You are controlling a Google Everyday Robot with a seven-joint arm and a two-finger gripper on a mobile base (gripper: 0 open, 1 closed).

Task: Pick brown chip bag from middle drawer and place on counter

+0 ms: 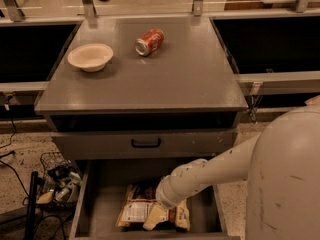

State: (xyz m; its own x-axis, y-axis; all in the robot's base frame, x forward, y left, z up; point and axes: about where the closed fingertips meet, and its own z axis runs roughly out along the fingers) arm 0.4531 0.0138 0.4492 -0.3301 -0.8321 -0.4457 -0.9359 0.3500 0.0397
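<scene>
The brown chip bag (136,211) lies flat on the floor of the open middle drawer (100,204), white label panel facing up. My white arm reaches down from the right into the drawer. My gripper (159,210) is at the end of the wrist, right over the middle of the bag, and mostly hidden by the wrist. The grey counter (185,79) is above the drawers.
A beige bowl (90,57) and an orange-red soda can (149,42) on its side sit on the counter's back left. A closed drawer front with a black handle (146,143) is above the open drawer. A wire basket with clutter (57,181) and cables lie on the floor at left.
</scene>
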